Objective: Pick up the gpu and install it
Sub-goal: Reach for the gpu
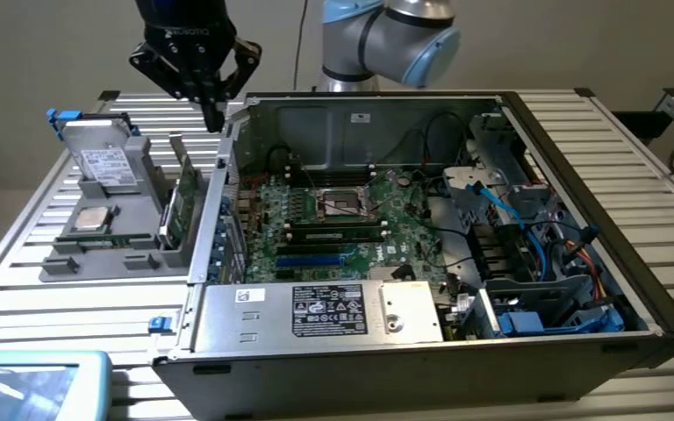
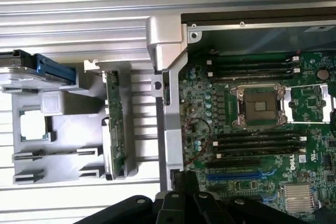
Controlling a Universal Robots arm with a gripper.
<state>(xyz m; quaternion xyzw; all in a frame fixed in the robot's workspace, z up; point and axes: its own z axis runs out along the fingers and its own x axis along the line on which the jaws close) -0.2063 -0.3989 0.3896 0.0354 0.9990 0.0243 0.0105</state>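
One black gripper (image 1: 211,118) you see with fingers clenched together, grasping nothing | it hangs over the wall of the open metal computer case (image 1: 313,123), apart from the card | thin flat green gpu (image 1: 180,200) stands on its edge in the grey plastic holder tray (image 1: 91,263), just beside the case
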